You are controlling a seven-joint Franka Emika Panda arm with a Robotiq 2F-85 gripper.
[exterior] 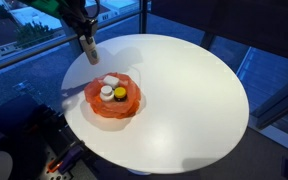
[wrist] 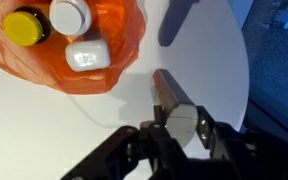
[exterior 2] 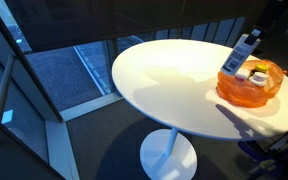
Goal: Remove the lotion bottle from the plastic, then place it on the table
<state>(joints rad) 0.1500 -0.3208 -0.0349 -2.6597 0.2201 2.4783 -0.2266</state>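
Observation:
My gripper (wrist: 181, 128) is shut on the lotion bottle (wrist: 169, 92), a slim pale grey-white bottle, and holds it in the air over the white table (wrist: 44, 125). In both exterior views the gripper (exterior: 87, 38) (exterior 2: 246, 42) hangs beside the far rim of the orange-red plastic container (exterior: 92, 102) (exterior 2: 228, 90), with the bottle (exterior: 89, 50) (exterior 2: 241, 57) pointing down and clear of the table top. The plastic (wrist: 124, 45) sits on the table to the upper left in the wrist view.
Inside the plastic lie a yellow-topped container (wrist: 24, 26), a white-topped container (wrist: 69, 15) and a white boxy item (wrist: 87, 55). The round table (exterior: 184, 90) (exterior 2: 164, 80) stands by glass walls. The table edge is close behind the gripper.

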